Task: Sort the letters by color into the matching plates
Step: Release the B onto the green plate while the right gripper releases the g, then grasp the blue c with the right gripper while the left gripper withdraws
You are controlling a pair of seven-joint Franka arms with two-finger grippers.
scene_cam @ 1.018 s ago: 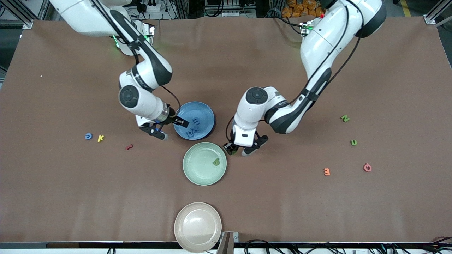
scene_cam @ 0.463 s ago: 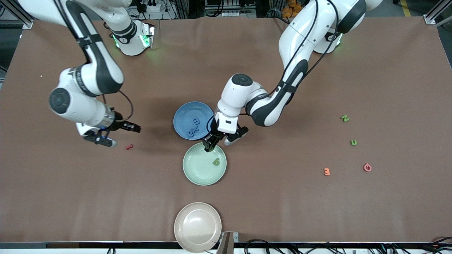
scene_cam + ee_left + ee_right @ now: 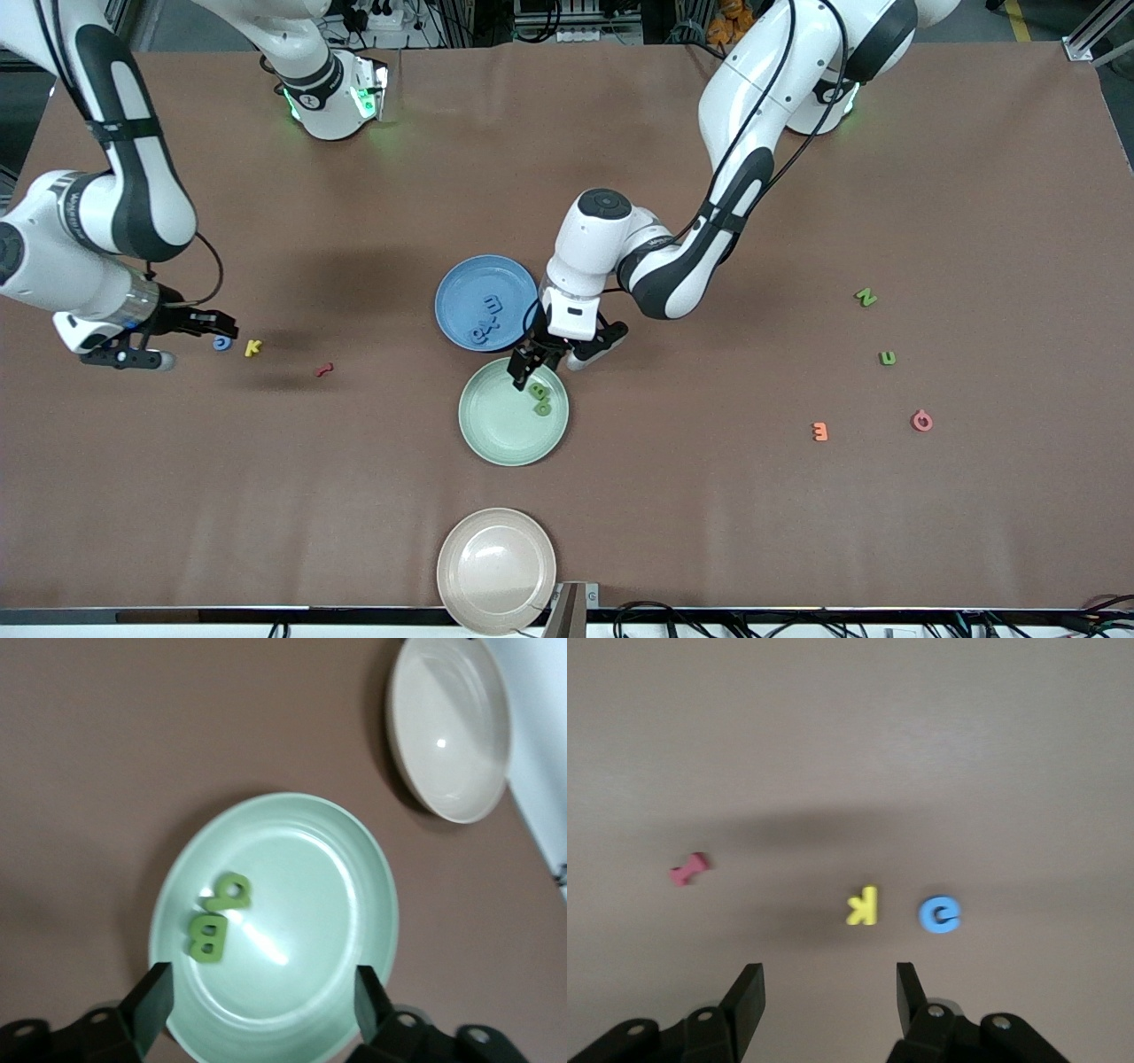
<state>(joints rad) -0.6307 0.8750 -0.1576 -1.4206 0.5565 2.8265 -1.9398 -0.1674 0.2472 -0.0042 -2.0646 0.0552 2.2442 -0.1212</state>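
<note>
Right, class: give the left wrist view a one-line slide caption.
Open left gripper above pale mint green plate holding two green toy letters.

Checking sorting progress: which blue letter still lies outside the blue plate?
The blue C beside the yellow K, near the right tool; the others lie in the blue plate.

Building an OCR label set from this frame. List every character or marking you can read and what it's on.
"B": green letter in the green plate.
"6" or "9": green shape touching it.
"K": yellow letter on the table.
"C": blue letter beside it.
"N": green letter toward the left arm's end.
"3" or "E": orange letter.
Blue letters in the blue plate, and arm lettering: unreadable.
</note>
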